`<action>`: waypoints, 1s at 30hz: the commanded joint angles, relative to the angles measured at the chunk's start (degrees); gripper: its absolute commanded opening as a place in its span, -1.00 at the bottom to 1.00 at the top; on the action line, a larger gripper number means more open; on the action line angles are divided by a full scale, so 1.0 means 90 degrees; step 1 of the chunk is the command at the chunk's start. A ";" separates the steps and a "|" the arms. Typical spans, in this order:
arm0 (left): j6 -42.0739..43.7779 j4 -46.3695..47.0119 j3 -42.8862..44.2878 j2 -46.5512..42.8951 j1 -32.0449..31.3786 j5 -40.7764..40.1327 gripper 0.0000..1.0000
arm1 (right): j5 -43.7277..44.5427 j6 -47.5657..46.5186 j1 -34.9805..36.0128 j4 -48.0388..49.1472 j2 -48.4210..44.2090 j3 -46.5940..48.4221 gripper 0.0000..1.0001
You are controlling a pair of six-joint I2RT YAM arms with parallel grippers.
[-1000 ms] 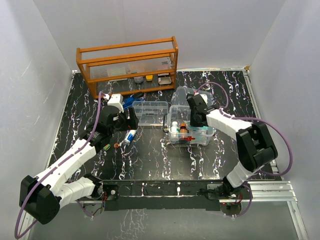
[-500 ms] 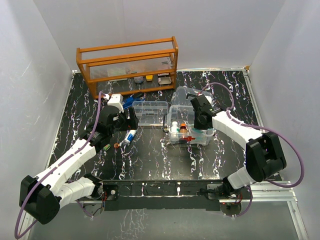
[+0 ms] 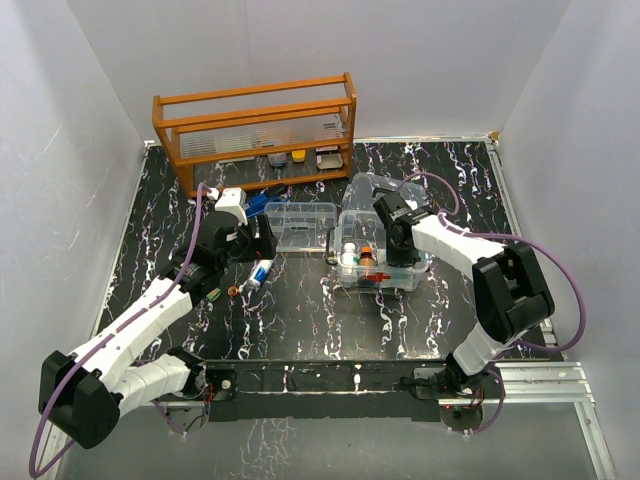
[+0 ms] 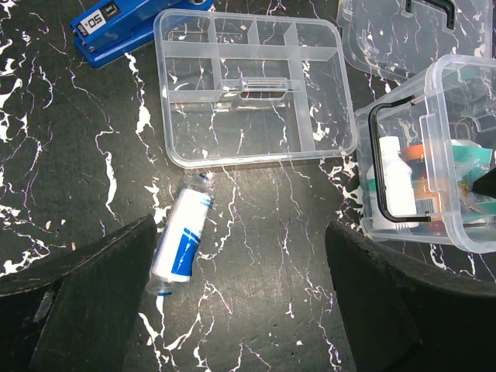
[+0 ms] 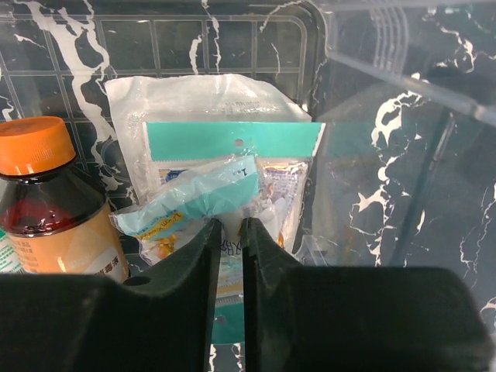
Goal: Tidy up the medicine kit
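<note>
Two arms working. We see the right end effector [image 5: 227, 225] closed, tips at a teal packet [image 5: 232, 143] inside the clear kit box [image 3: 400, 282], beside an orange-capped bottle [image 5: 54, 209]. The left end effector [image 4: 240, 225] is wide open, holding nothing, over a white-blue tube [image 4: 180, 244] on the surface [image 3: 300, 320]. The divided tray [image 4: 194, 116] sits just left of the box, with the lid [image 3: 365, 190] behind.

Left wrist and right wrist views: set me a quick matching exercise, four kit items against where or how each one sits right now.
Items:
1. divided tray
2. white bottle with blue label
3. orange-capped bottle
4. lid

States:
A. on its side inside the clear box
B. empty, on the table
C. off the box, lying behind it
D. on its side on the table, in front of the tray

Pairs: 1-B, 2-D, 3-A, 4-C
</note>
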 commanded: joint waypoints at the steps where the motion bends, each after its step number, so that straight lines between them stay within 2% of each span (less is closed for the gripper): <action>1: 0.0007 0.0001 0.0191 -0.0136 -0.0030 -0.0056 0.78 | -0.0060 0.0001 -0.0016 -0.0093 0.0193 0.0195 -0.61; 12: 0.0007 0.0002 0.0184 -0.0104 -0.0022 -0.0010 0.78 | 0.0017 0.0085 -0.0012 -0.0614 -0.0377 0.0824 -0.18; 23: -0.0040 -0.0193 0.0240 0.0064 -0.0024 0.0110 0.78 | -0.0350 -0.0002 -0.0011 -0.0408 -0.0869 0.1132 -0.15; 30: -0.0240 -0.0955 0.0513 0.0769 -0.0027 0.0258 0.75 | -0.1532 -0.0100 -0.0006 0.0738 -0.1784 0.0905 -0.08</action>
